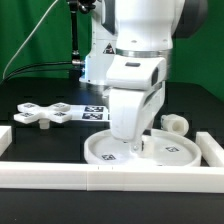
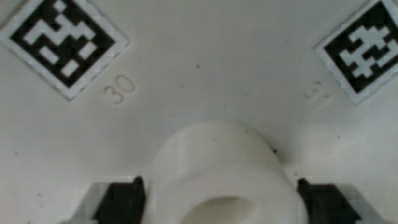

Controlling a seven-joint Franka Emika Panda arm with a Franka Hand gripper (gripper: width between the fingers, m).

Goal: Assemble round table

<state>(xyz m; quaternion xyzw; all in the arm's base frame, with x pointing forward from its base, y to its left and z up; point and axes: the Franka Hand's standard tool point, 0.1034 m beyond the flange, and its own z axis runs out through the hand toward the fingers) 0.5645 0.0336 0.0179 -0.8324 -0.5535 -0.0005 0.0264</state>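
The large rimmed round white plastic disc lies flat by the worktop's front edge, toward the corner on the exterior view's right. The gripper hangs low over it. In the wrist view its dark fingers flank a rounded white stub above the tagged disc face; I cannot tell whether they pinch it. The short thick white cylinder post lies just behind the disc. The white four-armed cross piece rests near the edge on the exterior view's left.
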